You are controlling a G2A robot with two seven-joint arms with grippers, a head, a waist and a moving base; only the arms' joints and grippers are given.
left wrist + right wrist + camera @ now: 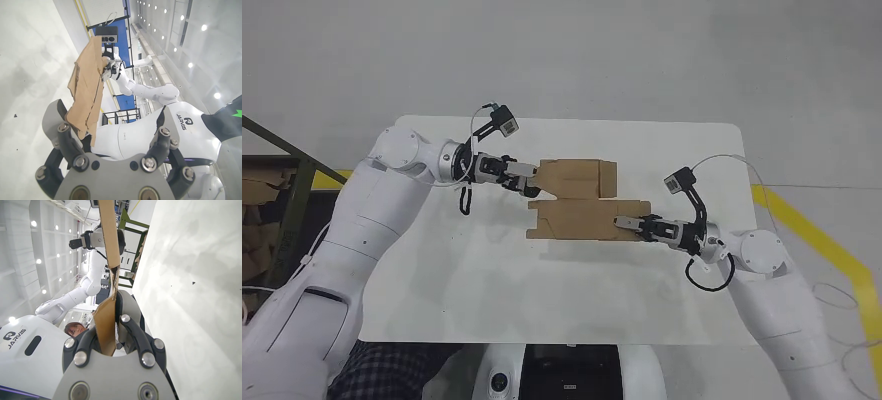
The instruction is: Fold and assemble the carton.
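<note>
**Carton assembly: early stage, blank not yet erected**

You have the carton (577, 200) over the middle of the table (492, 300), between the two arms. The shadow beneath it suggests it is lifted well off the surface rather than lying on it. It presents as a flattened brown blank of two offset panels. Creases show, and the left wrist view shows a slight bend along one edge.

Right gripper (630, 222): its fingers (130, 306) are clamped on the carton edge nearest that arm, with the cardboard passing straight between them. The grip looks secure.

Left gripper (531, 184): it is positioned at the opposite end of the carton. Its fingers (50, 117) stand wide apart. A corner of the cardboard lies against one of them, but nothing is gripped.

Finding: no walls are raised, no flaps are tucked, and there is no box form. I judge the task barely begun. Outstanding for you: open the blank into a sleeve, fold the bottom flaps and lock them, then square the body.
</note>
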